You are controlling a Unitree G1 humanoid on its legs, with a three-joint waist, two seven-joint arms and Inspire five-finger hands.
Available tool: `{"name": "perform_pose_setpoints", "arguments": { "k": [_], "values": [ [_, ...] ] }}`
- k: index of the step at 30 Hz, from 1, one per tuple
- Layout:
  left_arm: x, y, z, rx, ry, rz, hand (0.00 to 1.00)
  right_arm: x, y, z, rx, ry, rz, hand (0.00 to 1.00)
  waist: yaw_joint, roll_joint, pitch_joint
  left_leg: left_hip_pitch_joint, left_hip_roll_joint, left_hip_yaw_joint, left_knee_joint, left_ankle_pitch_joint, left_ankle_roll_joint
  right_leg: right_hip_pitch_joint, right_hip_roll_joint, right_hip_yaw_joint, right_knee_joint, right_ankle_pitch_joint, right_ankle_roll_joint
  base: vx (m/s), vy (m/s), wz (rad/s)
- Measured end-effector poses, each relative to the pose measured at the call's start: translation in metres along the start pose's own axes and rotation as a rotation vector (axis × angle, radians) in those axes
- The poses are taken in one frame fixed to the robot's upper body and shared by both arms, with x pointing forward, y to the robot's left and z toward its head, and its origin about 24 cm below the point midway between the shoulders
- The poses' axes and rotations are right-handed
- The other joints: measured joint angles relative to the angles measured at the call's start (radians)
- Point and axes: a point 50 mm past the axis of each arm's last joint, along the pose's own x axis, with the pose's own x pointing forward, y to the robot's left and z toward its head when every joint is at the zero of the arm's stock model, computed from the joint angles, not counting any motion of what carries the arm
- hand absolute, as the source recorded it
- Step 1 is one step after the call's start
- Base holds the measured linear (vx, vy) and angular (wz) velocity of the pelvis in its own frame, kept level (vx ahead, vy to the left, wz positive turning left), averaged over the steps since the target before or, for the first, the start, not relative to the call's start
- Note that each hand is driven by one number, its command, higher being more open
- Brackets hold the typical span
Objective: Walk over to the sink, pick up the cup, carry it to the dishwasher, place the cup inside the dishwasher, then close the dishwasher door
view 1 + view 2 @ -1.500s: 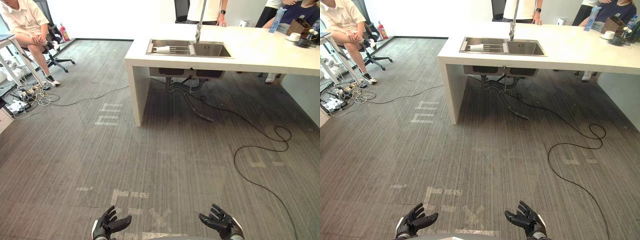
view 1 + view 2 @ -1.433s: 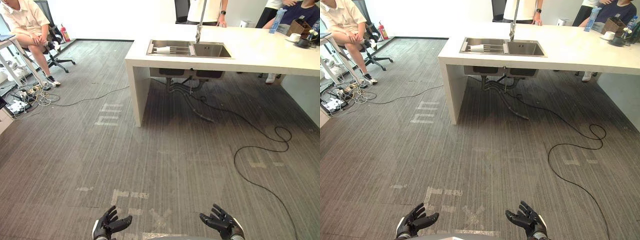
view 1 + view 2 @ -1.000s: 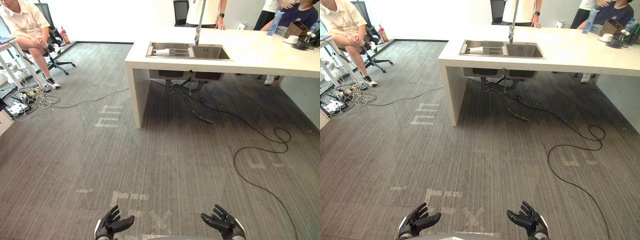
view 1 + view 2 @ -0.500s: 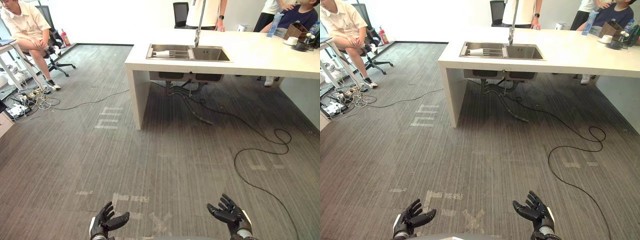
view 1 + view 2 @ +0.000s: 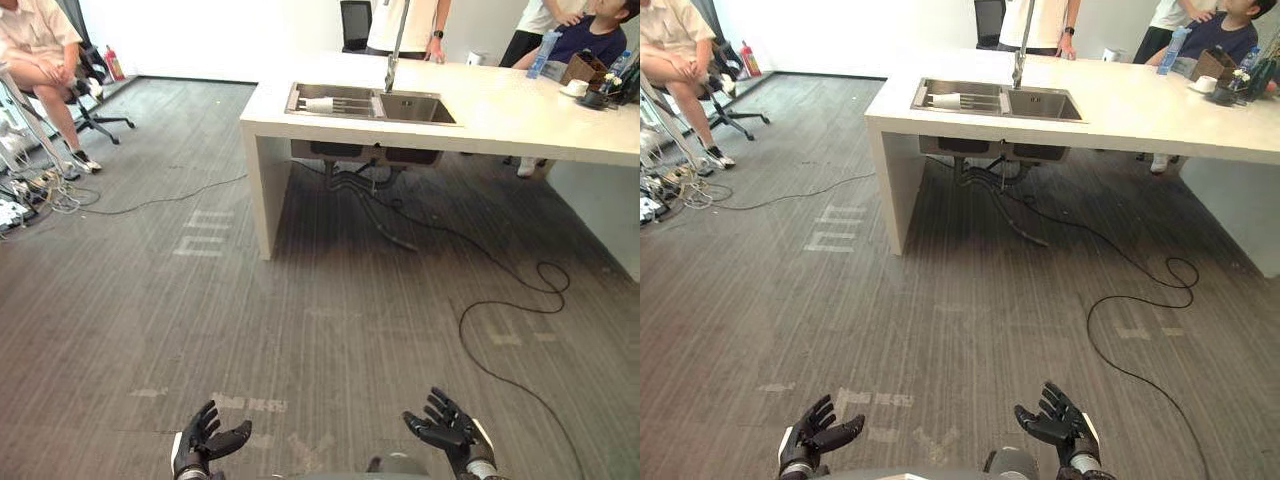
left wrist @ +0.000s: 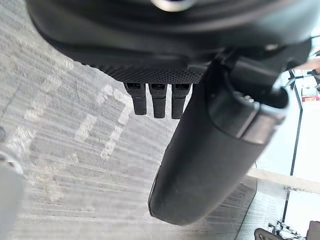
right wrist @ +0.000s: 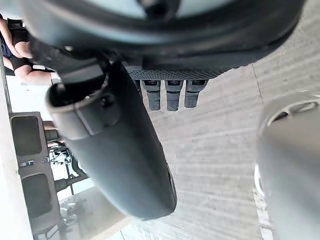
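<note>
Our left hand (image 5: 205, 446) sits at the bottom edge of the frame, left of centre, and our right hand (image 5: 450, 436) at the bottom edge, right of centre. Both have fingers spread and relaxed, palms turned toward each other, holding nothing; in the wrist views the fingers (image 6: 153, 100) run straight, with carpet past them. The cup (image 5: 319, 103) lies well apart from both hands, far up the frame in the upper middle, inside the left basin of the sink (image 5: 422, 108), resting on the bars of a rack. It is white and on its side, its long axis running across the frame from left to right; we cannot tell which end is the mouth. A tall faucet (image 5: 395, 58) rises just behind the divide between the basins. The sink is set into the left end of a pale desk (image 5: 520, 118), close to that end's edge, where a slab leg (image 5: 258, 190) drops to the floor (image 5: 330, 300). Between our hands and the desk the grey carpet lies open, marked with pale tape. A seated person (image 5: 40, 45) is at the upper left, and other people stand behind the desk.
</note>
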Motion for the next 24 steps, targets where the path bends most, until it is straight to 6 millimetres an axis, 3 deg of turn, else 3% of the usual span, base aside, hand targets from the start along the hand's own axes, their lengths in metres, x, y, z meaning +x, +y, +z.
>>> {"name": "perform_pose_setpoints", "arguments": {
  "k": [4, 5, 6, 7, 8, 9, 10, 11, 13, 17, 18, 20, 21, 22, 23, 24],
  "values": [
    [0.005, 0.001, 0.009, -0.009, -0.016, -0.021, 0.9, -0.003, -0.003, -0.004, 0.0, 0.014, 0.001, 0.9, -0.024, -0.009, 0.009, 0.047, 0.046, -0.027, 0.043, -0.092, -0.065, -0.046, -0.005, 0.046, -0.072, 0.051, -0.023, 0.3, -0.305, 0.18],
    [0.002, -0.001, 0.003, -0.022, 0.004, -0.024, 0.9, -0.007, -0.006, -0.01, 0.005, 0.041, -0.011, 0.9, -0.04, 0.003, -0.006, 0.088, 0.071, -0.039, 0.035, -0.119, -0.076, -0.03, 0.009, 0.037, -0.052, 0.09, -0.049, 0.48, -0.36, 0.35],
    [0.0, 0.0, -0.003, -0.029, 0.022, -0.018, 0.9, -0.01, -0.009, -0.012, 0.004, 0.056, -0.021, 0.9, -0.041, 0.016, -0.019, 0.096, 0.089, -0.049, 0.058, -0.126, -0.064, -0.021, 0.029, 0.021, -0.045, 0.059, -0.052, 0.6, -0.328, 0.11],
    [-0.004, -0.008, -0.008, -0.055, 0.029, -0.04, 0.9, -0.012, -0.014, -0.014, 0.001, 0.064, -0.04, 0.9, -0.035, 0.058, -0.038, 0.012, 0.126, -0.086, 0.265, -0.091, -0.039, -0.01, 0.071, 0.006, -0.045, 0.018, -0.082, 0.67, -0.304, 0.05],
    [-0.005, -0.014, -0.01, -0.07, 0.032, -0.06, 0.9, -0.011, -0.011, -0.013, 0.011, 0.056, -0.043, 0.9, -0.042, 0.07, -0.036, -0.082, 0.158, -0.105, 0.45, 0.012, -0.032, 0.017, 0.089, -0.009, -0.055, -0.001, -0.1, 0.67, -0.309, 0.0],
    [-0.006, -0.016, -0.011, -0.079, 0.036, -0.065, 0.9, -0.009, -0.01, -0.013, 0.013, 0.054, -0.041, 0.9, -0.04, 0.069, -0.027, -0.123, 0.174, -0.117, 0.54, 0.077, -0.039, 0.044, 0.098, -0.012, -0.069, -0.01, -0.109, 0.63, -0.325, 0.08],
    [-0.007, -0.022, -0.014, -0.095, 0.043, -0.072, 0.9, -0.01, -0.009, -0.015, 0.016, 0.062, -0.042, 0.9, -0.036, 0.08, -0.016, -0.204, 0.223, -0.118, 0.709, 0.1, -0.048, 0.117, 0.136, -0.022, -0.128, -0.016, -0.119, 0.58, -0.285, -0.01],
    [-0.009, -0.023, -0.017, -0.097, 0.052, -0.078, 0.9, -0.01, -0.008, -0.019, 0.026, 0.077, -0.047, 0.9, -0.032, 0.071, -0.005, -0.27, 0.239, -0.114, 0.806, 0.1, -0.048, 0.206, 0.155, -0.03, -0.204, -0.016, -0.12, 0.66, -0.287, 0.01],
    [-0.008, -0.026, -0.015, -0.098, 0.042, -0.096, 0.9, -0.01, -0.007, -0.017, 0.028, 0.068, -0.048, 0.9, -0.029, 0.041, 0.013, -0.356, 0.225, -0.069, 0.805, 0.099, -0.047, 0.327, 0.156, -0.035, -0.312, -0.013, -0.115, 0.57, -0.185, 0.09],
    [-0.005, -0.031, -0.003, -0.092, -0.024, -0.116, 0.9, -0.005, -0.012, -0.001, 0.013, 0.013, -0.053, 0.9, -0.013, 0.032, 0.027, -0.504, 0.17, 0.085, 0.524, 0.094, -0.036, 0.492, 0.154, -0.018, -0.463, -0.012, -0.113, 0.49, -0.048, -0.15],
    [-0.005, -0.035, 0.001, -0.086, -0.044, -0.124, 0.9, -0.003, -0.015, 0.003, -0.003, 0.004, -0.049, 0.9, 0.019, 0.034, 0.03, -0.547, 0.136, 0.103, 0.344, 0.138, -0.047, 0.538, 0.151, 0.011, -0.502, -0.016, -0.106, 0.4, 0.049, -0.61],
    [-0.004, -0.035, 0.005, -0.07, -0.069, -0.122, 0.9, -0.001, -0.014, 0.008, -0.019, -0.006, -0.03, 0.9, 0.045, 0.034, 0.03, -0.564, 0.111, 0.114, 0.18, 0.203, -0.04, 0.585, 0.151, 0.044, -0.528, -0.04, -0.064, 0.61, 0.163, -0.84],
    [-0.004, -0.034, 0.011, -0.044, -0.092, -0.127, 0.9, 0.0, -0.011, 0.01, -0.025, -0.015, -0.014, 0.9, 0.069, 0.034, 0.026, -0.568, 0.105, 0.116, 0.134, 0.283, 0.023, 0.625, 0.146, 0.089, -0.536, -0.092, -0.014, 0.72, 0.277, -0.97],
    [-0.003, -0.032, 0.013, -0.026, -0.099, -0.126, 0.9, 0.0, -0.009, 0.008, -0.018, -0.01, -0.01, 0.9, 0.078, 0.027, 0.017, -0.568, 0.099, 0.114, 0.159, 0.332, 0.058, 0.636, 0.134, 0.109, -0.523, -0.108, -0.015, 0.77, 0.31, -0.8],
    [-0.001, -0.027, 0.018, 0.001, -0.113, -0.123, 0.9, 0.0, -0.003, 0.003, 0.003, 0.003, -0.004, 0.9, 0.076, -0.015, 0.004, -0.567, 0.072, 0.134, 0.199, 0.296, 0.055, 0.636, 0.098, 0.124, -0.488, -0.121, -0.027, 0.53, 0.206, -0.16],
    [0.002, -0.031, 0.027, 0.016, -0.147, -0.139, 0.9, -0.002, -0.001, -0.001, 0.017, 0.008, -0.004, 0.9, 0.06, -0.053, -0.004, -0.558, 0.042, 0.138, 0.226, 0.246, 0.073, 0.588, 0.048, 0.143, -0.346, -0.11, -0.019, 0.8, 0.307, 0.17]
  ]
}}
